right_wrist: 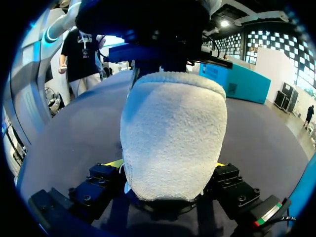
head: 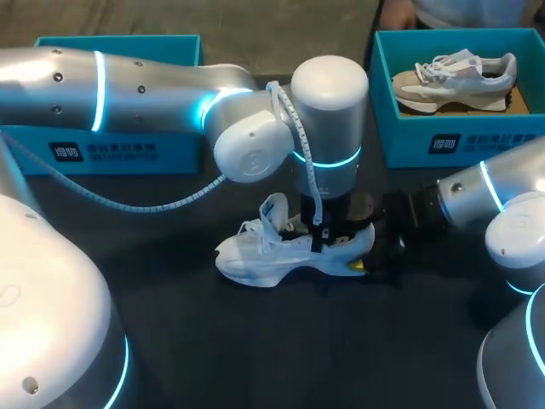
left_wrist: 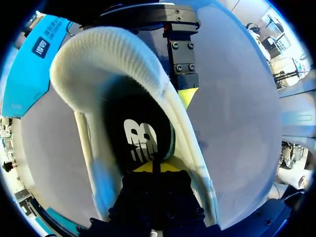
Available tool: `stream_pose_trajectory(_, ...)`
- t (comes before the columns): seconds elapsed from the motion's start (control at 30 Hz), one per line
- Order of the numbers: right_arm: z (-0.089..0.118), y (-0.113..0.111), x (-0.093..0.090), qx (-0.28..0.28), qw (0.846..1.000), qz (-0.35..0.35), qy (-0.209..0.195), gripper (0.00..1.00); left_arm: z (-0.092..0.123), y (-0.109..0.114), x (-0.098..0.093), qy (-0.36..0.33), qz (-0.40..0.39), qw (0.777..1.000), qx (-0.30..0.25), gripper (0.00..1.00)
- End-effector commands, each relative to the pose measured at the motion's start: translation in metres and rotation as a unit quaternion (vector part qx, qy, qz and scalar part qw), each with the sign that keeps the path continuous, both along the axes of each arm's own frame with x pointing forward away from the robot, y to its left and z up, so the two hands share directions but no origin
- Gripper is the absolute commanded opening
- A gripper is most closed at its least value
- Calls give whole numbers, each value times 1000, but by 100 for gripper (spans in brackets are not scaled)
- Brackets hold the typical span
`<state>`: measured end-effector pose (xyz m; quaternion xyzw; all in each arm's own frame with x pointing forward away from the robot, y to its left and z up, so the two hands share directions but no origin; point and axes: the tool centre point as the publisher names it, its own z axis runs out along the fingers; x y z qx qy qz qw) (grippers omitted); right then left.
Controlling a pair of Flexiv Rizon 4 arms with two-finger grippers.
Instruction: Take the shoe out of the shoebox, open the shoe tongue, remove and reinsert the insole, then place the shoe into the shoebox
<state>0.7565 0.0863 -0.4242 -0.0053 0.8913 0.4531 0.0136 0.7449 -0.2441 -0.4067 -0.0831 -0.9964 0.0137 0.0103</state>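
A white shoe [head: 272, 256] stands upright on the black table, toe toward my left arm. My left gripper [head: 328, 237] comes straight down into its opening. In the left wrist view the left gripper [left_wrist: 153, 168] has its yellow tips pressed together on the heel end of the black insole [left_wrist: 140, 140], inside the padded collar [left_wrist: 98, 54]. My right gripper [head: 373, 257] is at the shoe's heel. In the right wrist view the fuzzy heel [right_wrist: 173, 133] fills the right gripper [right_wrist: 170, 165], one finger on either side. One of its fingers [left_wrist: 186, 94] lies against the shoe's outer wall.
A teal shoebox [head: 460, 141] at the back right holds a second, grey and beige shoe [head: 456, 77]. Another teal box [head: 111, 149] stands at the back left, behind my left arm. Bare black tabletop [head: 281, 341] lies in front of the shoe.
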Motion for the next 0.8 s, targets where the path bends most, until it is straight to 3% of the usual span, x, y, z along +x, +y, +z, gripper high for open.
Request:
stream_pose_trajectory(0.03,-5,4,1,-2,1000,0,0,0,9,12,2,11,-1,1000,-15,0)
stream_pose_trajectory(0.33,-5,4,1,-2,1000,0,0,0,33,15,2,41,-6,998,-40,0)
stream_pose_trajectory(0.8,-5,4,1,-2,1000,0,0,0,54,23,-4,52,5,995,-84,0)
